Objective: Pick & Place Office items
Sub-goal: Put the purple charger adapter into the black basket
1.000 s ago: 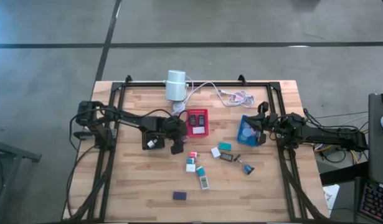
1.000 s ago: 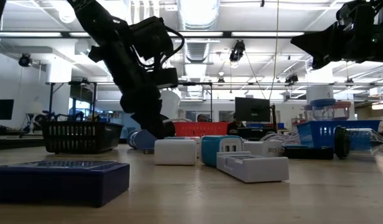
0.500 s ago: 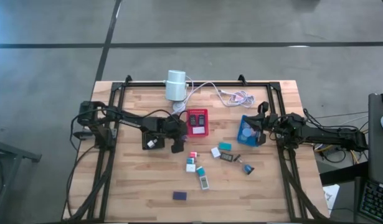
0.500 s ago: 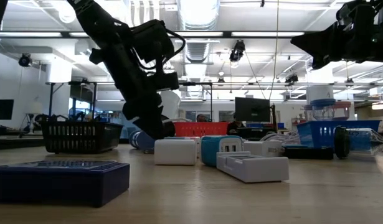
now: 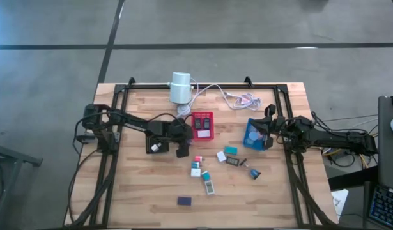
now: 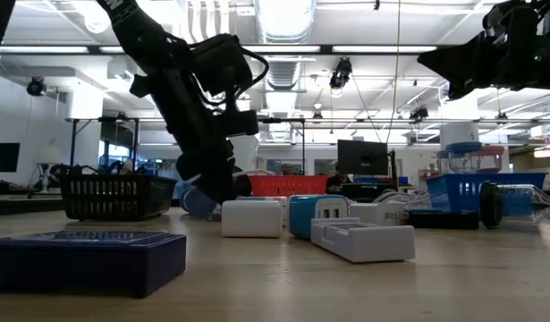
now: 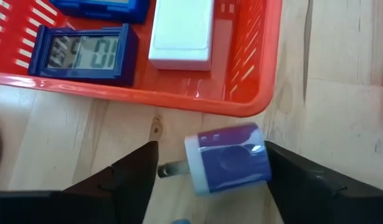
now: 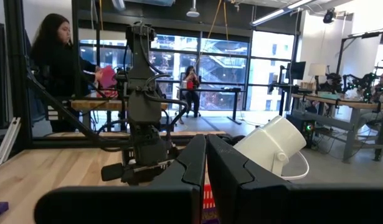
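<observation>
The office items lie scattered mid-table (image 5: 212, 167): white, teal and pink blocks, with a dark blue block (image 5: 184, 200) nearer the near edge. My left gripper (image 5: 182, 148) is low beside the red tray (image 5: 202, 135) and open (image 7: 210, 186). A purple adapter with a white face (image 7: 227, 158) lies on the wood between its fingers. The red tray holds blue clocks (image 7: 82, 53) and a white block (image 7: 182, 31). My right gripper (image 5: 261, 130) hovers over the blue tray (image 5: 252, 142), shut (image 8: 206, 155) and holding nothing. My left gripper comes from above with one finger on each side of the purple adapter, which lies flat on the table. One finger (image 7: 291, 177) stands right beside the adapter's body (image 7: 261, 167); I cannot tell whether they touch.
A white cylinder (image 5: 181, 88) with a cable (image 5: 238, 97) lies at the far edge. Black frame rails (image 5: 113, 160) run along both sides of the table. Bare wood shows toward the near edge (image 5: 247, 204). People stand in the room beyond the table (image 8: 57, 56).
My left arm's wrist has leaned a little further over toward the red tray, while its fingertips stay low at the same spot. The scattered items and my right arm have kept still.
</observation>
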Controlling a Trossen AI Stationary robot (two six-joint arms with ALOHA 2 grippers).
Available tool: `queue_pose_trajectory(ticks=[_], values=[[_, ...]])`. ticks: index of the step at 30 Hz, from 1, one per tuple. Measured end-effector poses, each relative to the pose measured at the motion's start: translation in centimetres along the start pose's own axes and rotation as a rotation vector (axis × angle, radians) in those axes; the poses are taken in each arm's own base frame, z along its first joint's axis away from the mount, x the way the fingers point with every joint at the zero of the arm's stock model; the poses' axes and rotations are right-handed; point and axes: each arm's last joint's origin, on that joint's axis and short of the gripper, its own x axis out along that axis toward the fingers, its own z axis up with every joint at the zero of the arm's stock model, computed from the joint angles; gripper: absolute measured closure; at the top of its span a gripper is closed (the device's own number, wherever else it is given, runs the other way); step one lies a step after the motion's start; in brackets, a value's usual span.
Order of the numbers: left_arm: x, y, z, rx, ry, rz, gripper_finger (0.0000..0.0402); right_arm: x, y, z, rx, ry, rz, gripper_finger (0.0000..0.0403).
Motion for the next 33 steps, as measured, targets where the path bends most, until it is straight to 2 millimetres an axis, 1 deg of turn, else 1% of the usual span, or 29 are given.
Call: queue_pose_trajectory(ticks=[4,9,12,15,17,19,22,26,30,33], values=[[0.0,0.0,0.0,0.0,-0.001,-0.001,0.0196,0.0,0.0,0.0,0.0,0.0,0.0,0.039],[0.0,0.0,0.1,0.0,-0.002,-0.004,0.0197,0.0,0.0,0.0,0.0,0.0,0.0,0.039],[-0.5,-0.1,0.1,0.007,0.003,-0.01,0.0197,0.0,0.0,0.0,0.0,0.0,0.0,0.039],[-1.7,-0.2,0.1,0.022,0.006,-0.015,0.0197,0.0,0.0,0.0,0.0,0.001,0.0,0.039],[-2.9,-0.3,0.2,0.032,0.006,-0.019,0.0197,0.0,0.0,0.0,-0.003,0.001,0.001,0.039],[-4.3,-0.4,0.3,0.039,-0.013,-0.025,0.0197,0.0,0.0,0.0,-0.002,0.001,0.001,0.039],[-7.2,-0.6,0.7,0.049,-0.069,-0.038,0.0197,0.0,0.0,0.0,-0.001,0.001,0.001,0.039],[-12.0,-0.6,1.1,0.075,-0.208,-0.056,0.0197,0.0,0.0,0.0,0.02,0.001,0.001,0.039],[-16.9,-0.3,0.5,0.098,-0.341,-0.081,0.0197,0.0,0.0,0.0,0.024,0.0,0.002,0.039],[-20.4,0.2,-0.5,0.106,-0.431,-0.097,0.0197,0.0,0.0,0.0,0.027,0.001,0.002,0.039]])
